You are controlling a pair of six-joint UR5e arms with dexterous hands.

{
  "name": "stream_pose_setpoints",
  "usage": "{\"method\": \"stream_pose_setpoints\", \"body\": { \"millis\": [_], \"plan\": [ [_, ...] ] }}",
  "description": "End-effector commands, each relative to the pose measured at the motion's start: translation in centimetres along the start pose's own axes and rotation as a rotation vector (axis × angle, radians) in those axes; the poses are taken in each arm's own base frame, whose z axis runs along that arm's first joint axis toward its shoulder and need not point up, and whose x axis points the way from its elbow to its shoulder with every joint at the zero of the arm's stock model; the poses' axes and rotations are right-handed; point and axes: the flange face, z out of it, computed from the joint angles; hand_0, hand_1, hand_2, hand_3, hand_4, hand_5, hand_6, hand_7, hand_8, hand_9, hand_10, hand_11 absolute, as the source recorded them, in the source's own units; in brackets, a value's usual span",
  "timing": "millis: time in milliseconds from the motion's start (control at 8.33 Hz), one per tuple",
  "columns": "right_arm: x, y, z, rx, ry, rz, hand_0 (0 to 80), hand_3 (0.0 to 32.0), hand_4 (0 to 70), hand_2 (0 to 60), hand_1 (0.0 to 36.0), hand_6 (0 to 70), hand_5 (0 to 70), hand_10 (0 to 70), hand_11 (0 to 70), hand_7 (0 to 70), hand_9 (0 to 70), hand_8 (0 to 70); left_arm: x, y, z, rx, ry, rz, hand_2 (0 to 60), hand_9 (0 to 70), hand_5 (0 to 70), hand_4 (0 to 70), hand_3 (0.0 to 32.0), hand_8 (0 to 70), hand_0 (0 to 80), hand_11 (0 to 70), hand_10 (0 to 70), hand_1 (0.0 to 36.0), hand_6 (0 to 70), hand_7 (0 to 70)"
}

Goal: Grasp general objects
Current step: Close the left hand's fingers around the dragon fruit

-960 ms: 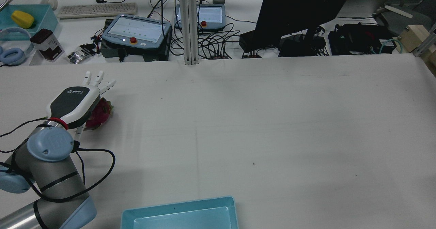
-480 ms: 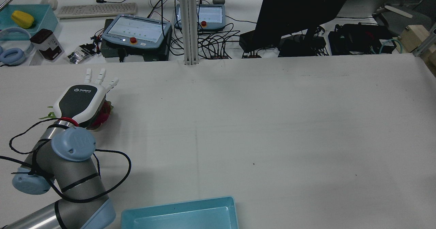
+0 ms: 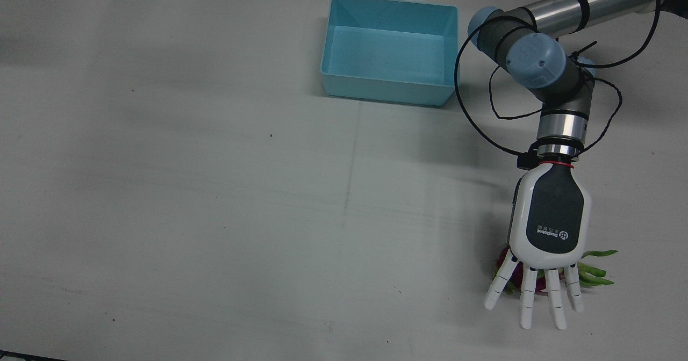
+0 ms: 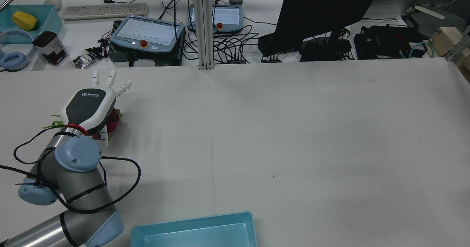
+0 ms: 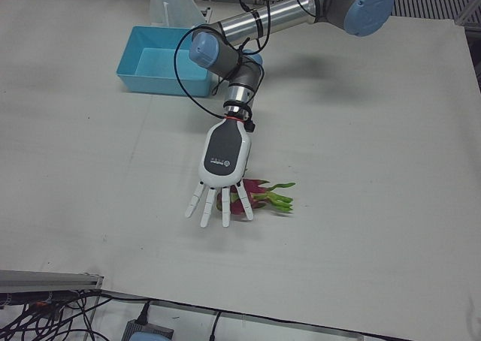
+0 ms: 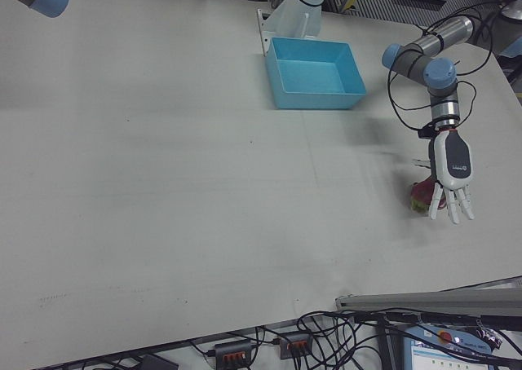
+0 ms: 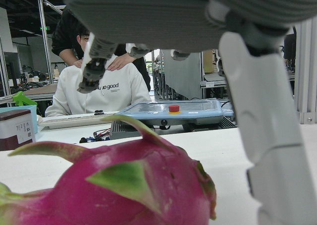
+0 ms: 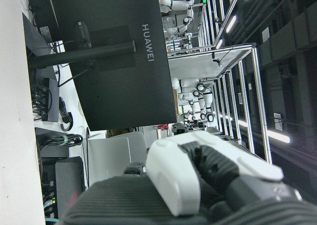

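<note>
The left hand (image 3: 548, 232) hovers palm-down over the dragon fruit (image 5: 259, 196) near the table's (image 3: 215, 189) operator-side edge — fingers (image 3: 528, 302) spread, holding nothing (likely positioned for a top grasp). Farther back, the blue bin (image 3: 389, 49) waits empty.

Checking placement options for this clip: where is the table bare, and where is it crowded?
Bare: the whole white table from the blue bin outward. Crowded only where the left hand hovers open over the dragon fruit.
</note>
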Motion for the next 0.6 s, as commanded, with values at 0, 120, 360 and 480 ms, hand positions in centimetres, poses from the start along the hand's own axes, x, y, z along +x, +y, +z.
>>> {"method": "stream_pose_setpoints", "body": {
  "millis": [0,120,360,480],
  "plan": [
    [0.0,0.0,0.0,0.0,0.0,0.0,0.0,0.0,0.0,0.0,0.0,0.0,0.0,0.0,0.0,0.0,0.0,0.0,-3.9,-0.5,2.9,0.027,-0.014,-0.049,0.0,0.0,0.0,0.0,13.4,0.0,53.2,0.0,0.0,16.7,0.0,0.0],
    [0.0,0.0,0.0,0.0,0.0,0.0,0.0,0.0,0.0,0.0,0.0,0.0,0.0,0.0,0.0,0.0,0.0,0.0,-5.8,-0.4,2.8,0.027,-0.036,-0.047,0.0,0.0,0.0,0.0,12.0,0.0,56.1,0.0,0.0,19.2,0.0,0.0],
    [0.0,0.0,0.0,0.0,0.0,0.0,0.0,0.0,0.0,0.0,0.0,0.0,0.0,0.0,0.0,0.0,0.0,0.0,-6.9,-0.5,2.3,0.023,-0.055,-0.032,0.0,0.0,0.0,0.0,13.0,0.0,57.1,0.0,0.0,19.9,0.0,0.0],
    [0.0,0.0,0.0,0.0,0.0,0.0,0.0,0.0,0.0,0.0,0.0,0.0,0.0,0.0,0.0,0.0,0.0,0.0,-6.8,-0.4,1.6,0.016,-0.083,-0.015,0.0,0.0,0.0,0.0,11.6,0.0,56.9,0.0,0.0,19.6,0.0,0.0]
  ]
}}
